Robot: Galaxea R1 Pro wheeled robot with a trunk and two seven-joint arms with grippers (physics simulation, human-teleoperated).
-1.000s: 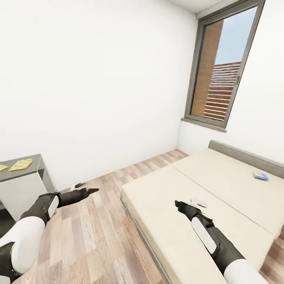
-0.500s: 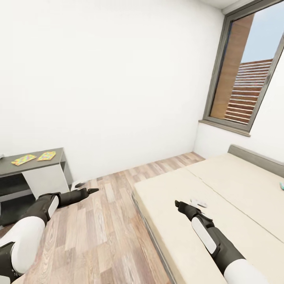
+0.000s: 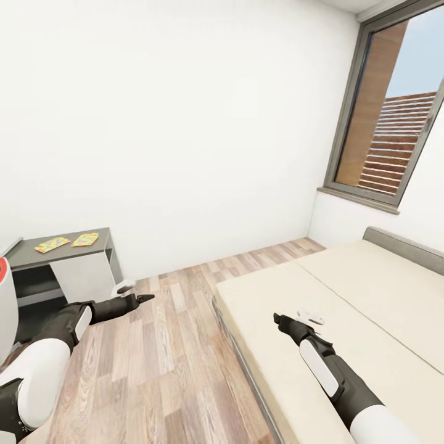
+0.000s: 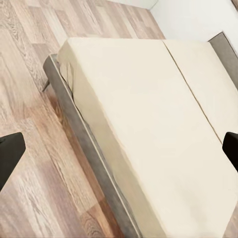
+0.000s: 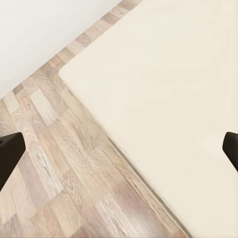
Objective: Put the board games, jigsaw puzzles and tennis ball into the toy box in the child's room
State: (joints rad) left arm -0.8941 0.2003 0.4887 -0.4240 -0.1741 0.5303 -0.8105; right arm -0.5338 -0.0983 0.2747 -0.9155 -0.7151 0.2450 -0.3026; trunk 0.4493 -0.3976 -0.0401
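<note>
Two jigsaw puzzles [image 3: 68, 242] lie flat side by side on the dark grey desk [image 3: 37, 258] at 9 o'clock in the head view, against the white wall. Bed [image 3: 345, 308] with bare beige mattress at 4 o'clock. Left tool [image 3: 132, 295] over the plank floor [image 3: 166, 345], fingers wide apart, empty. Right tool [image 3: 296, 320] over the mattress edge, also spread wide, empty.

floor [image 3: 172, 345]: wood planks, faint sheen | bed [image 3: 345, 296]: matt beige cloth mattress, smooth grey frame | table [image 3: 37, 254]: matt dark grey top | wall [image 3: 185, 123]: smooth matt white | window frame [image 3: 345, 123]: dark grey, matt
</note>
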